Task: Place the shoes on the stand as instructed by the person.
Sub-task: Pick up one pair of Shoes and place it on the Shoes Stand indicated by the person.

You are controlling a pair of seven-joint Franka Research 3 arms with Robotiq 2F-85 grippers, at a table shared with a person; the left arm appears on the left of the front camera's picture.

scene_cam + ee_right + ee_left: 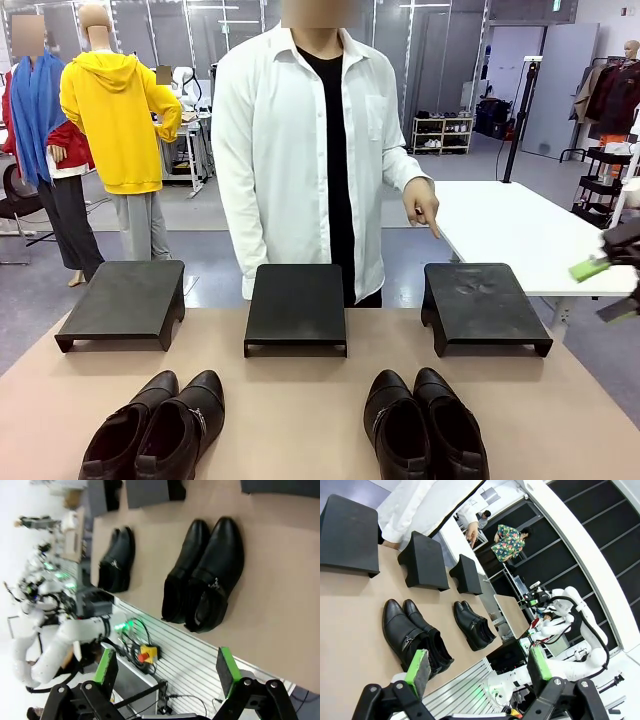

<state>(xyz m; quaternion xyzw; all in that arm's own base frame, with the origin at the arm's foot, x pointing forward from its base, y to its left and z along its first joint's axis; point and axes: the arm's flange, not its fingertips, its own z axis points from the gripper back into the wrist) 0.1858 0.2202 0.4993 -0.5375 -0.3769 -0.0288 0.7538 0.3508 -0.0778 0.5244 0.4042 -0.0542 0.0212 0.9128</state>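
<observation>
1. Three stands sit in a row across the far part of the counter: the middle stand, a left stand well apart to its left and a right stand well apart to its right.
2. All three are matt black, flat-topped and low, open underneath between short side legs. The right one has a scuffed, mottled top.
3. There are two pairs of shoes, four shoes in all, on the counter on the robot's side of the middle stand. The left pair of shoes lies nearer and to the left of it, the right pair of shoes nearer and to the right.
4. The shoes are glossy black leather with rounded toes and dark insides, and a small metal fitting shows at the side. The toes point toward the stands, and the two shoes of each pair touch.
5. One person in a white open shirt over black stands just behind the middle stand. One hand is held to the right of it, index finger pointing down near the right stand's far corner.
6. The counter top is smooth and beige.
7. The left claw hangs nearer than the middle stand, by the left pair, jaws wide and empty.
8. The right claw, with green pads, is well right of the middle stand, jaws wide and empty.
</observation>
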